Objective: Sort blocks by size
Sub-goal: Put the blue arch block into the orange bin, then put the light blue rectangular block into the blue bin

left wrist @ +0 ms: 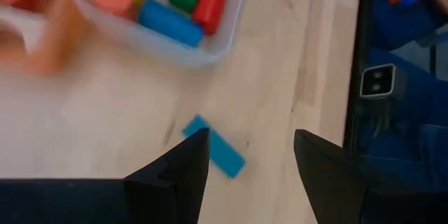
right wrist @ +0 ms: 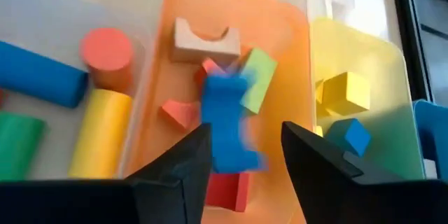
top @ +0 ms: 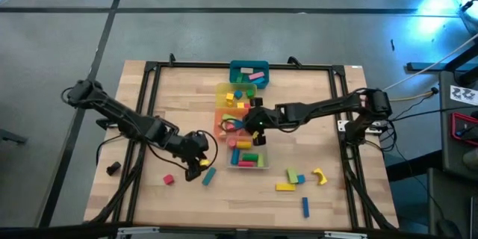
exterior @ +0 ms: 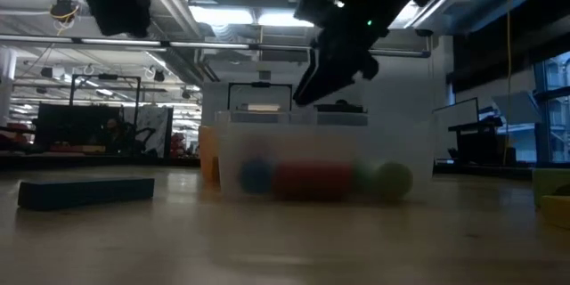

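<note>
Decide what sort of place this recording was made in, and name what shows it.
Probably a robotics lab or workshop. Two dark arms work at a framed wooden table on a bare grey floor; the low view shows exposed ceiling lights and benches with equipment behind.

blue block (right wrist: 227, 122) smeared by motion blur, bin (exterior: 325, 156) contents hazy in low view, orange bin (left wrist: 42, 38) blurred at frame edge
</note>
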Motion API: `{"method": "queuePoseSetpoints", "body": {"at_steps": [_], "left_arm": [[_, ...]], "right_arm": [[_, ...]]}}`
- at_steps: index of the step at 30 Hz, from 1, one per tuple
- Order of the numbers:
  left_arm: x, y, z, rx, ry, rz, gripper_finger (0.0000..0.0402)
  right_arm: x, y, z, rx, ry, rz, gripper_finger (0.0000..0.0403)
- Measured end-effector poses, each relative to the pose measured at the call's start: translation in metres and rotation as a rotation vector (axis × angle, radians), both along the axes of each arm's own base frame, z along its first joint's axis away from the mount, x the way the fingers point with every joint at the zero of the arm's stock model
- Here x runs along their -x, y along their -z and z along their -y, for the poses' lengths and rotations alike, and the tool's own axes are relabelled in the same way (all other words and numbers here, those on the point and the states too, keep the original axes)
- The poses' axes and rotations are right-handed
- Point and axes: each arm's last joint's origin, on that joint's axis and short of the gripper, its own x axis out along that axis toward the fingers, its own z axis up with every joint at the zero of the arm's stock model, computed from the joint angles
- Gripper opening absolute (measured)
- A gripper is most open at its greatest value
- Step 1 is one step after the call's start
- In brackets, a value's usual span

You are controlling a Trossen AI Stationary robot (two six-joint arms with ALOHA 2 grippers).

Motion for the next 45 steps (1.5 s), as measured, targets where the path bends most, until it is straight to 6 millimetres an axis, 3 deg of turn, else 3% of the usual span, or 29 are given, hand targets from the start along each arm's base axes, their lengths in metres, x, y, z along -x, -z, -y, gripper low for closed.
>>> {"method": "queuePoseSetpoints", "body": {"at_steps": [6, 19, 25, 32, 45], "left_arm": [[-0.010, 0.017, 0.019, 0.051, -0.022, -0.032, 0.0194], [-0.039, 0.055, 0.057, 0.024, 0.037, -0.176, 0.0194], [-0.044, 0.069, 0.058, 0.005, -0.097, -0.346, 0.0194], [-0.048, 0.089, 0.055, 0.032, -0.304, -0.455, 0.0194], [-0.054, 0.108, 0.053, 0.030, -0.397, -0.500, 0.0194]], "right_arm": [[-0.005, 0.013, 0.009, 0.006, 0.029, -0.026, 0.0195], [-0.003, 0.004, 0.012, 0.233, -0.013, -0.051, 0.0206], [0.002, 0.005, 0.015, 0.363, 0.001, -0.149, 0.0206], [0.003, -0.012, 0.016, 0.402, 0.014, -0.234, 0.0207], [-0.002, -0.027, 0.015, 0.409, -0.005, -0.219, 0.0207]]}}
